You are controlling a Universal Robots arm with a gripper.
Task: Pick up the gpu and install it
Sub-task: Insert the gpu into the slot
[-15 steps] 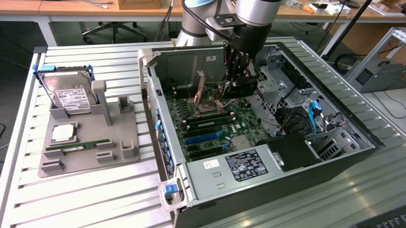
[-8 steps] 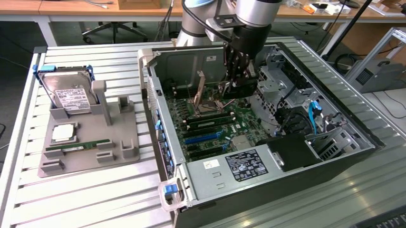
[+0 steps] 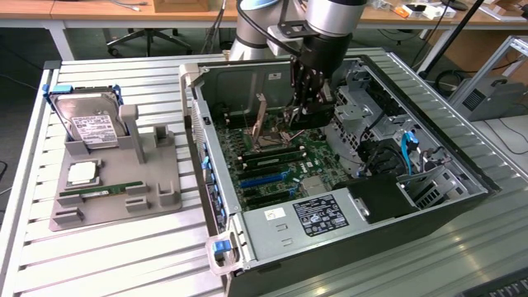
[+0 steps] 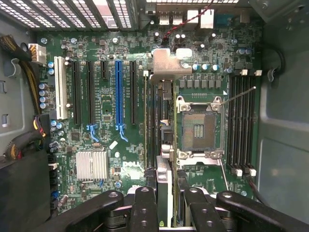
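Grey steel walls of the open computer case (image 3: 195, 117) surround the work, and the green motherboard (image 4: 129, 159) covers its floor directly beneath the tool. The gripper (image 4: 169, 209) is reached down inside the case, its dark fingers (image 4: 145, 205) clamped on the gpu (image 4: 163, 137), which hangs straight below it and is seen edge-on as 1 thin strip. In the exterior view the gripper (image 3: 308, 104) stands over the middle of the board, well apart from the grey holder (image 3: 157, 182) outside the case, where the hard drive (image 3: 93, 127) leans. The card's long axis runs away from the gripper toward the case's rear port wall, and its silvery bracket (image 4: 166, 65) leads at that far end. That axis looks parallel to the row of expansion slots. The card sits between those slots on 1 flank and the open CPU socket (image 4: 200, 128) on the other. The blue slot (image 4: 118, 92), probably the seat meant for it, lies off to the side of the gripper facing away from the socket, near but not under the card. I judge the offset to be sideways rather than a matter of turning.
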